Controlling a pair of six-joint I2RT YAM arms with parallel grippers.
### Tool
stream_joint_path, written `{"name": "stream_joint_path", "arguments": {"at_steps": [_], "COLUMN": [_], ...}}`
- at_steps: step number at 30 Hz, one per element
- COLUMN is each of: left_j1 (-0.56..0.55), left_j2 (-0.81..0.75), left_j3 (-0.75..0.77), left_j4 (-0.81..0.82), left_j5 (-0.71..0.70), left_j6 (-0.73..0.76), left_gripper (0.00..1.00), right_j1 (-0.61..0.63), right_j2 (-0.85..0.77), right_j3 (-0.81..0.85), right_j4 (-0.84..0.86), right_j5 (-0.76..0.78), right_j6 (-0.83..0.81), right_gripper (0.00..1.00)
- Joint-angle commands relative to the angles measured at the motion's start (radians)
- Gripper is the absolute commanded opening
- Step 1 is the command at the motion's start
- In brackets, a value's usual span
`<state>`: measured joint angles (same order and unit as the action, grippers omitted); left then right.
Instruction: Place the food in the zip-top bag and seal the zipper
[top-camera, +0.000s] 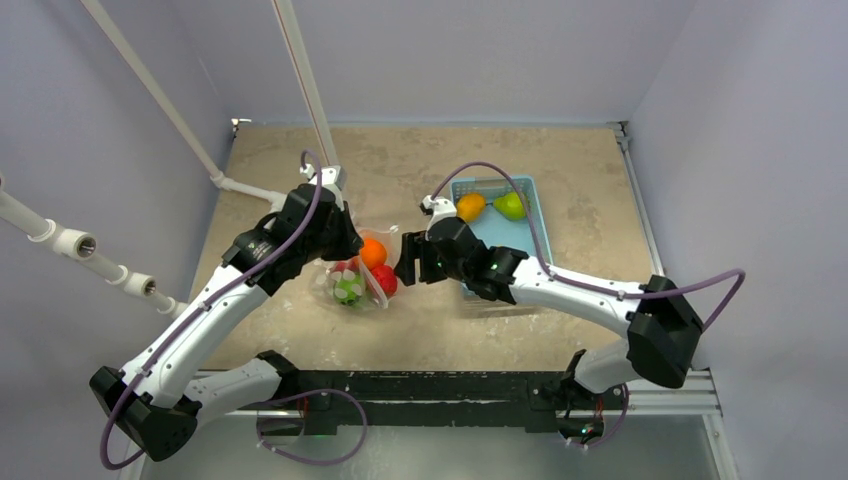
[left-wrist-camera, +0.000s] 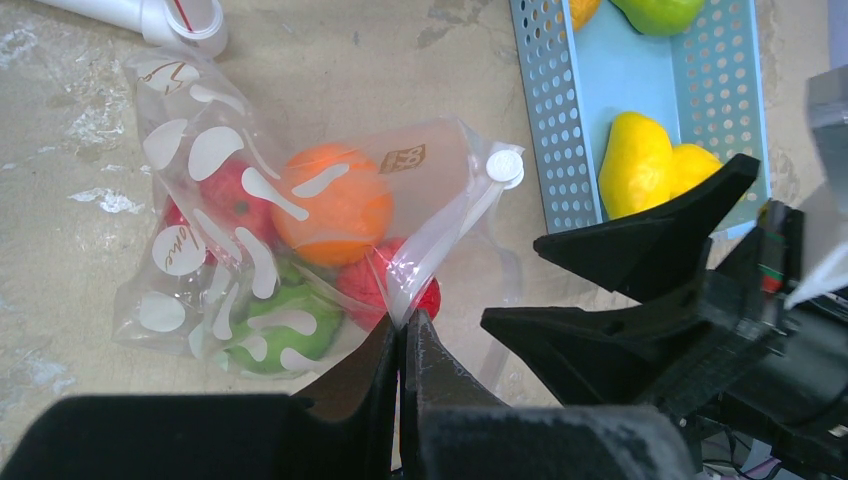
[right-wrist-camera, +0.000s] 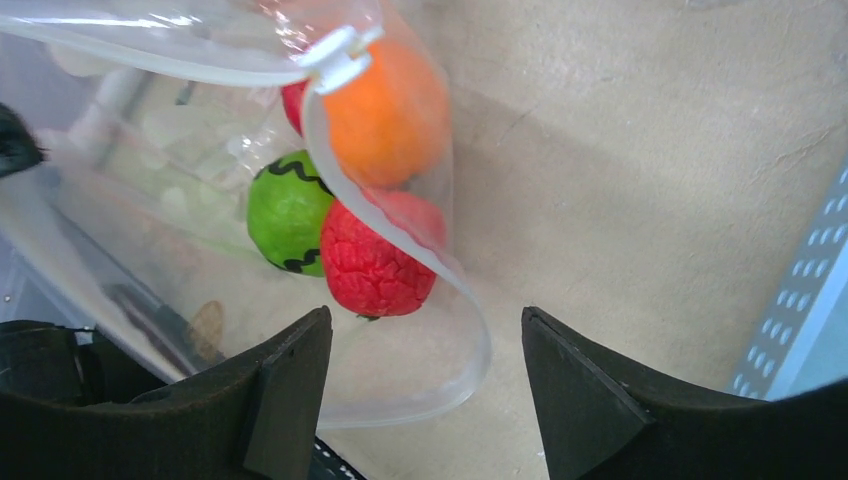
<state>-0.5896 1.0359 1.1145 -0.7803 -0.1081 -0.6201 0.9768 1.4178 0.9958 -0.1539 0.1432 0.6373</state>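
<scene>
Both arms are bending inward toward each other, the left gripper (left-wrist-camera: 400, 345) pinching tightly together and the right gripper (right-wrist-camera: 425, 335) gaping apart.

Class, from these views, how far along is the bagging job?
Done: orange, red and green fruits sit inside the zip-top bag. In hand: left gripper pinches the bag's edge; right gripper open at its mouth. Left: yellow fruits in the basket, zipper unsealed.
</scene>
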Motion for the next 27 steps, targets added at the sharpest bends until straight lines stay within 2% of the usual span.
{"name": "stream_joint_path", "arguments": {"at_steps": [1,7,14,17,18,27], "left_j1": [-0.001,-0.001,-0.001,-0.001,0.000,-0.001], "left_j2": [-0.010,-0.018,-0.036,-0.041,-0.044,-0.063], "left_j3": [0.037,0.034,0.034,0.034,0.035,0.080], "left_j4": [0.017,0.011,-0.008,-0.020,-0.025,-0.111], "left_j5": [-0.002,-0.005,-0.025,-0.038,-0.041,-0.104], "left_j6": [-0.017,-0.020,-0.023,-0.021,-0.020,0.009], "left_gripper": [0.00,0.00,0.00,0.00,0.00,0.00], "right_j1": [0.000,-0.015,-0.018,-0.020,-0.020,-0.020], "right_j2": [0.041,0.098,0.113,0.101,0.095,-0.010], "right_j3": [-0.016,-0.030,-0.017,-0.003,0.006,0.151], "right_j4": [0.078,0.149,0.185,0.170,0.160,0.058], "right_j5": [0.001,-0.022,-0.039,-0.029,-0.021,0.042], "right_j6": [0.023,0.037,0.026,0.013,0.008,-0.093], "right_gripper": [0.71,0.61,0.26,0.03,0.00,0.00]}}
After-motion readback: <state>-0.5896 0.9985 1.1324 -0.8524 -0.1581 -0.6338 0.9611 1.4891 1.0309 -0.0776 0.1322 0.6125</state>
